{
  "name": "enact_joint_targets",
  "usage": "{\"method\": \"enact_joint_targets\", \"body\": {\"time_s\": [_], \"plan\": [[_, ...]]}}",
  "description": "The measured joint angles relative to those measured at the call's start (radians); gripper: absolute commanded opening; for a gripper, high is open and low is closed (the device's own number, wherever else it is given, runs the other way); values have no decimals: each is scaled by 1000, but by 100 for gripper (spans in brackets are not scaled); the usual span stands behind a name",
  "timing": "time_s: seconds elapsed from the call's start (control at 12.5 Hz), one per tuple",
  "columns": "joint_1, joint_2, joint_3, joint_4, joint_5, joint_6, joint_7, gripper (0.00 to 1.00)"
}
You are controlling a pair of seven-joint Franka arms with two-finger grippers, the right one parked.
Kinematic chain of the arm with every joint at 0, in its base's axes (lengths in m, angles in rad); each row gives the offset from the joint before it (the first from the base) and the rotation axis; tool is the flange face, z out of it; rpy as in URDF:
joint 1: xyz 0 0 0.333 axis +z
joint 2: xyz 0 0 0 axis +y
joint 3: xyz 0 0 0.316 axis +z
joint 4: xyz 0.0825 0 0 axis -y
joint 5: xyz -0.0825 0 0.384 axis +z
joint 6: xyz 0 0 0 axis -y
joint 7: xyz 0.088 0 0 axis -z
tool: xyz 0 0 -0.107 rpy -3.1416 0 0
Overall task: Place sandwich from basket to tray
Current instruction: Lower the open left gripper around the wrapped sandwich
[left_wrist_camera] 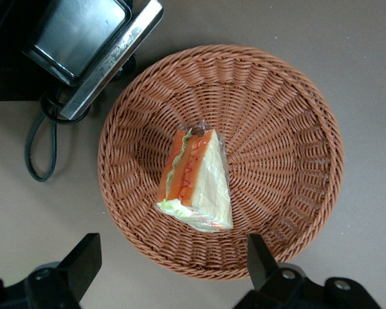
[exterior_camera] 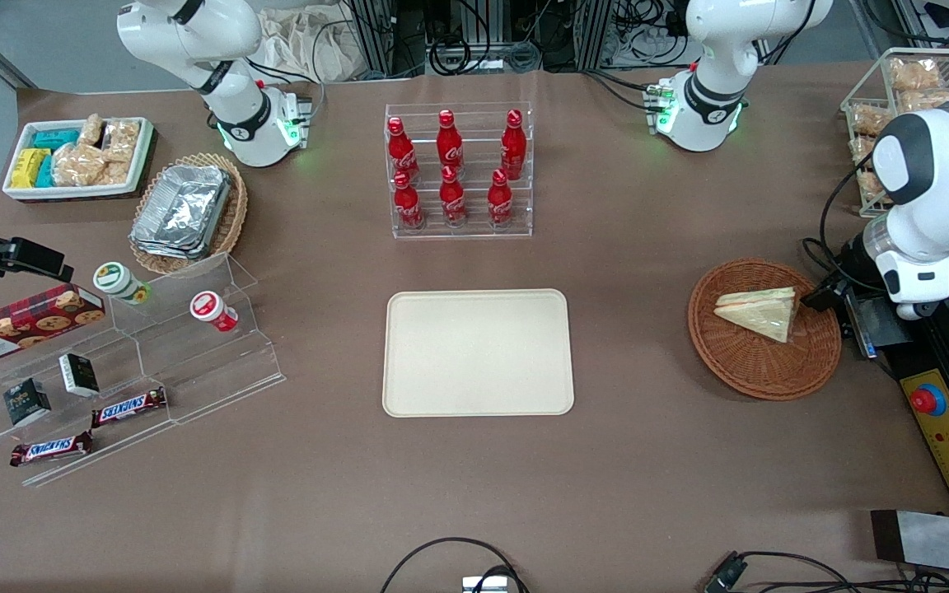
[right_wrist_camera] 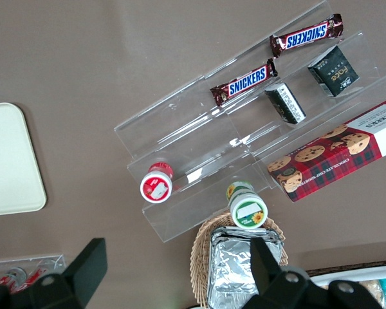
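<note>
The sandwich (exterior_camera: 759, 313) (left_wrist_camera: 196, 180), a pale bread wedge with orange and green filling at its cut edge, lies in the round reddish-brown wicker basket (exterior_camera: 759, 371) (left_wrist_camera: 289, 129) toward the working arm's end of the table. My left gripper (left_wrist_camera: 170, 261) (exterior_camera: 822, 295) hovers above the basket's rim, open, with nothing between its fingers. Its black fingertips (left_wrist_camera: 85, 254) stand apart from the sandwich. The cream rectangular tray (exterior_camera: 478, 352) (right_wrist_camera: 6, 161) lies bare at the table's middle.
A clear rack of red cola bottles (exterior_camera: 458, 169) stands farther from the front camera than the tray. A yellow control box with a red button (exterior_camera: 940, 428) and a metal part (left_wrist_camera: 93, 45) lie beside the basket. Acrylic steps with snacks (exterior_camera: 112, 362) are toward the parked arm's end.
</note>
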Motion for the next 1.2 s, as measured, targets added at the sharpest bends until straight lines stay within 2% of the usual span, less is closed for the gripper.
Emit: {"method": "enact_joint_targets", "body": {"time_s": [1.2], "plan": [[44, 13, 1, -183, -46, 252, -7, 100]]}}
